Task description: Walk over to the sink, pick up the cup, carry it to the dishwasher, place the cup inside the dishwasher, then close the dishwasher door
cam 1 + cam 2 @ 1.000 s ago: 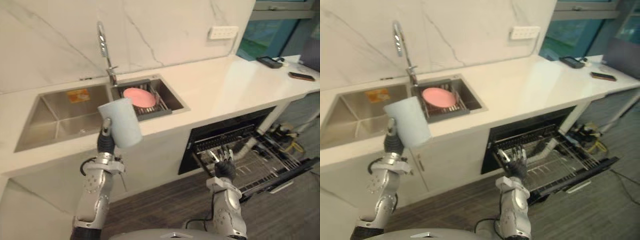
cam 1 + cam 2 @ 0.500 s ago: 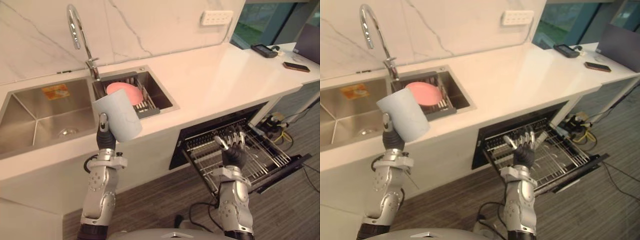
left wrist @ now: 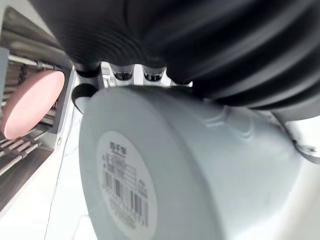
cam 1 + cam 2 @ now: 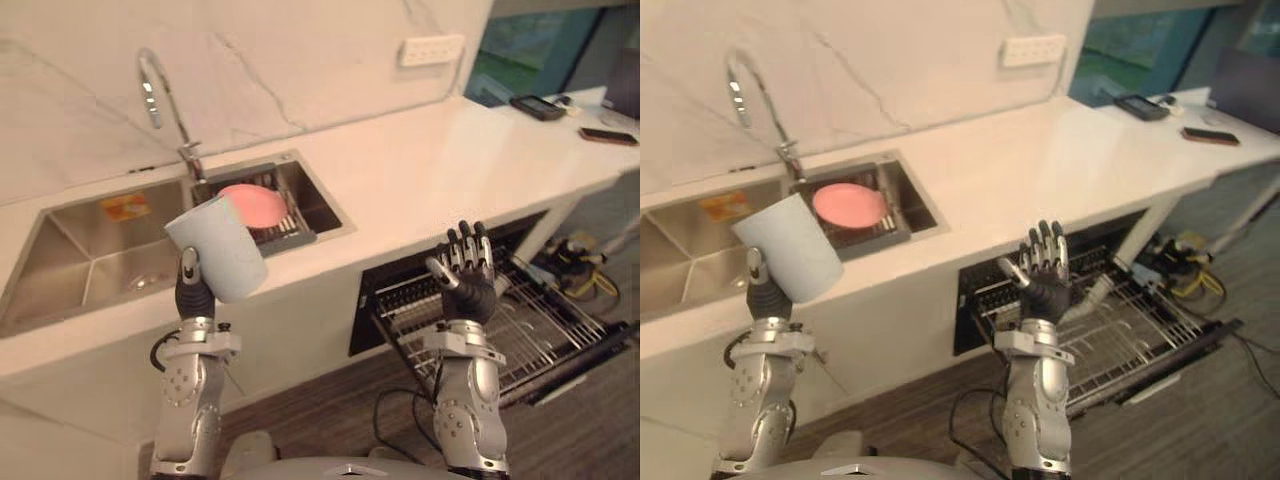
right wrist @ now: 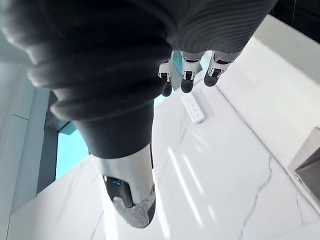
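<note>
So the left hand [image 4: 190, 292] is gripping the cup [image 4: 218, 247], holding it up tilted in front of the counter [image 4: 420, 170] edge. That's right by the sink [image 4: 90, 262], where a pink plate [image 4: 252, 203] is sitting at the right end. The right hand [image 4: 467, 285] is sticking up open with fingers straight, hovering in front of the dishwasher [image 4: 400, 272], which is hanging open with its rack [image 4: 530, 315] pulled out, well apart from the cup.

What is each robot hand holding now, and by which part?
The left robot hand grips the cup round its side wall, with the cup tilted. The right robot hand is open and holds nothing.
</note>
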Motion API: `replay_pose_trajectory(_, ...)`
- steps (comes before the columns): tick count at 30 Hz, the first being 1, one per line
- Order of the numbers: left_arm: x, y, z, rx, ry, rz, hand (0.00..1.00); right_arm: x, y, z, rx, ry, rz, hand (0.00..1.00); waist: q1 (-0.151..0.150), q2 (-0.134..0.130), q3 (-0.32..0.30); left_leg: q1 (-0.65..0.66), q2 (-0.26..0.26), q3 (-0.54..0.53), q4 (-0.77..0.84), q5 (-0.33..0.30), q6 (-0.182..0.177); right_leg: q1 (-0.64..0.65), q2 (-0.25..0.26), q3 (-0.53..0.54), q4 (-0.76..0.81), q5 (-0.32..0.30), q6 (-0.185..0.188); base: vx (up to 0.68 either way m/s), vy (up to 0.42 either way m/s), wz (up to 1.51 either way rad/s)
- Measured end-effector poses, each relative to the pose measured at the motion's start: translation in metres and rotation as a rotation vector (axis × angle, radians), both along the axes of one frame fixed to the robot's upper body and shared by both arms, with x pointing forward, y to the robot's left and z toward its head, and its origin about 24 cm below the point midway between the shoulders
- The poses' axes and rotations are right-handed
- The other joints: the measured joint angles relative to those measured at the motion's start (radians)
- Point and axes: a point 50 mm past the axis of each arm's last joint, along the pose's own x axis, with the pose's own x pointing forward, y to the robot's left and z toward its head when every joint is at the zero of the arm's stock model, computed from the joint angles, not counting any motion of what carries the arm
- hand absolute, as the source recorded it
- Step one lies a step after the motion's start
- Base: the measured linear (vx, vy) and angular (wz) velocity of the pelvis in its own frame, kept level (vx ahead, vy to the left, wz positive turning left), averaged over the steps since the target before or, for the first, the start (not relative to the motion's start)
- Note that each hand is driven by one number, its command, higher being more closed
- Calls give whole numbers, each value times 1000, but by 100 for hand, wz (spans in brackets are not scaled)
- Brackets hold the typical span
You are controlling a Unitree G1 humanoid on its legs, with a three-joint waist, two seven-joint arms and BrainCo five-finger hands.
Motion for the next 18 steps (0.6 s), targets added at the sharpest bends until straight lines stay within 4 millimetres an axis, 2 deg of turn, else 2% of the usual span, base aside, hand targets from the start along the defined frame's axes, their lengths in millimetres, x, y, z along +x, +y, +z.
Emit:
replay_pose_trajectory(1,0,0,0,5,-2,-2,100,0,4,1,2,-2,17,0,-4,-9,-6,11,-6,26,-19,10,6,-2,-3,19,-11,15,10,116,119,-78)
replay_pose_trajectory(3,3,0,5,17,-22,-19,100,0,10,6,-1,-24,44,0,-19,-30,-11,29,-35,61,-65,34,8,-20,-39,43,-5,19,26,163,144,-30)
replay_pose_trajectory(7,4,-3,7,9,-29,-26,100,-1,15,11,-3,-47,69,0,-23,-30,-16,79,-73,84,-122,46,15,-20,-77,51,10,-4,58,115,67,-5)
replay_pose_trajectory(11,4,-7,6,-20,-23,-18,100,1,17,9,-9,-21,98,0,-22,-29,-18,102,-76,94,-154,50,10,-22,-76,57,0,-9,60,90,-12,-5)
replay_pose_trajectory(16,12,-24,4,-11,-9,-51,100,2,23,5,44,-22,227,0,-40,-46,-63,102,-76,114,-185,52,7,-33,-68,78,-51,12,63,60,0,-16)
replay_pose_trajectory(18,18,-35,9,22,-28,-72,100,3,28,3,75,-26,317,0,-49,-59,-71,103,-76,122,-187,54,9,-21,-61,85,-94,34,66,38,14,-17)
